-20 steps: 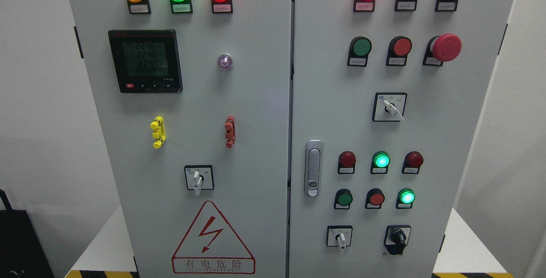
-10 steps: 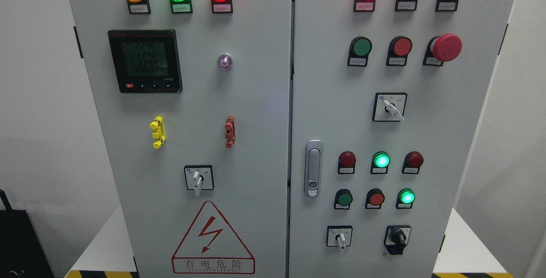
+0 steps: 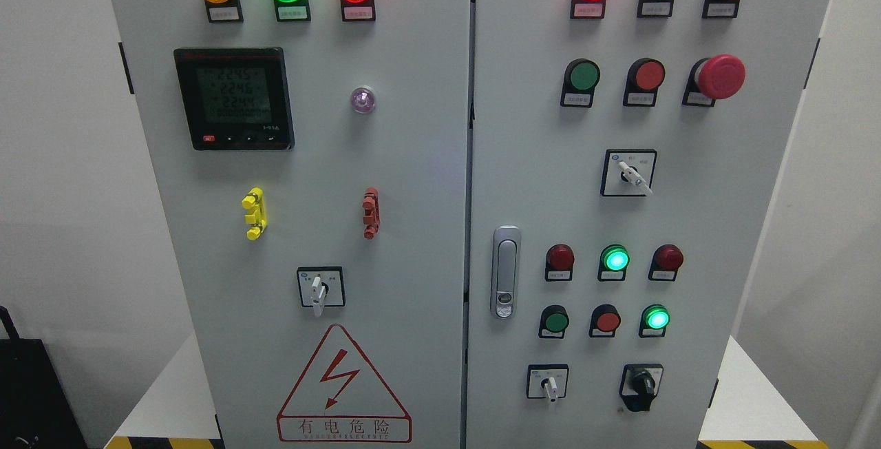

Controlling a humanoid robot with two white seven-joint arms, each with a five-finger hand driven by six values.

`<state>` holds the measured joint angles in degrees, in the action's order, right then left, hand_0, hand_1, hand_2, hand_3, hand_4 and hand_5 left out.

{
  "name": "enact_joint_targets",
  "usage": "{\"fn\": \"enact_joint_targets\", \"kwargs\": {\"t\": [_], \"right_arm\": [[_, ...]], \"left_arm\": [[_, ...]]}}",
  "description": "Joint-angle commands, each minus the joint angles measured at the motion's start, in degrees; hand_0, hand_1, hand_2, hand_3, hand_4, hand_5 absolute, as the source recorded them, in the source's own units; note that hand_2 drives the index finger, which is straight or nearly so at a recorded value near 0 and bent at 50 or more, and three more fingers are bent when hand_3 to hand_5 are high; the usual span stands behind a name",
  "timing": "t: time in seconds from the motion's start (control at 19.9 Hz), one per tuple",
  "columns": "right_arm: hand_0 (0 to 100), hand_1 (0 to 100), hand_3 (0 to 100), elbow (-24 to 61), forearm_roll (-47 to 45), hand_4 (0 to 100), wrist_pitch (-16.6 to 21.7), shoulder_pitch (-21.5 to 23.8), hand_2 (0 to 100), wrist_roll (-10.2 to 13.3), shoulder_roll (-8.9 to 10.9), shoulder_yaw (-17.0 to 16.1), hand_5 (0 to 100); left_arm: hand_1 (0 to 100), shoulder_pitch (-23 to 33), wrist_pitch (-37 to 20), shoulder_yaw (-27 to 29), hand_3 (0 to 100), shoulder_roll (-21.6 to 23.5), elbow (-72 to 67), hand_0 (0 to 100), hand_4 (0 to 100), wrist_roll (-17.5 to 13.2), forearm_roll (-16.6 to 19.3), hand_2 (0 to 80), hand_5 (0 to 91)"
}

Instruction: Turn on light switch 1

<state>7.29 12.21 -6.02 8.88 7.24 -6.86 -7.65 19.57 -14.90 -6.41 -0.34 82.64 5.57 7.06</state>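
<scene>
No hand or arm is anywhere in view, so I cannot tell how either one is set; all there is to look at is the grey cabinet [image 3: 413, 160] with its two doors. Which control counts as light switch 1 I cannot say for sure, since the labels are too small to read. My guess is one of the rotary selectors: the white-handled one on the left door [image 3: 318, 292], just above the warning triangle [image 3: 344, 387], or the similar one low on the right door [image 3: 549, 385], beside a black knob [image 3: 643, 383]. Another white selector [image 3: 632, 175] sits higher on the right door, its lever tilted down to the right. These levers look like small, hard plastic, stiff with a detent, so they would likely want a pinch on the flat sides of the handle and a firm twist, not a push. The handle is narrow and smooth, so fingers could slip off. The red mushroom button [image 3: 719, 77] stands well apart, and nothing has been touched yet.
</scene>
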Motion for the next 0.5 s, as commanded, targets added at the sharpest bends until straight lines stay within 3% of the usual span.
{"fn": "enact_joint_targets", "kwargs": {"t": [0.0, 0.2, 0.45], "right_arm": [[5, 0, 0, 0.00, 0.00, 0, 0.04, 0.00, 0, -0.30, 0.00, 0.00, 0], [5, 0, 0, 0.00, 0.00, 0, 0.04, 0.00, 0, -0.38, 0.00, 0.00, 0], [5, 0, 0, 0.00, 0.00, 0, 0.04, 0.00, 0, -0.30, 0.00, 0.00, 0]], "left_arm": [[23, 0.03, -0.74, -0.27, 56, 0.86, 21.41, 35, 72, -0.21, 0.32, 32.6, 44.8], [23, -0.58, -0.66, -0.27, 58, 0.77, 25.29, 34, 74, -0.12, 0.24, 33.5, 54.8], [25, -4.62, 0.05, -0.36, 59, 0.51, 26.09, 33, 74, -0.12, 0.23, 34.5, 56.2]]}}
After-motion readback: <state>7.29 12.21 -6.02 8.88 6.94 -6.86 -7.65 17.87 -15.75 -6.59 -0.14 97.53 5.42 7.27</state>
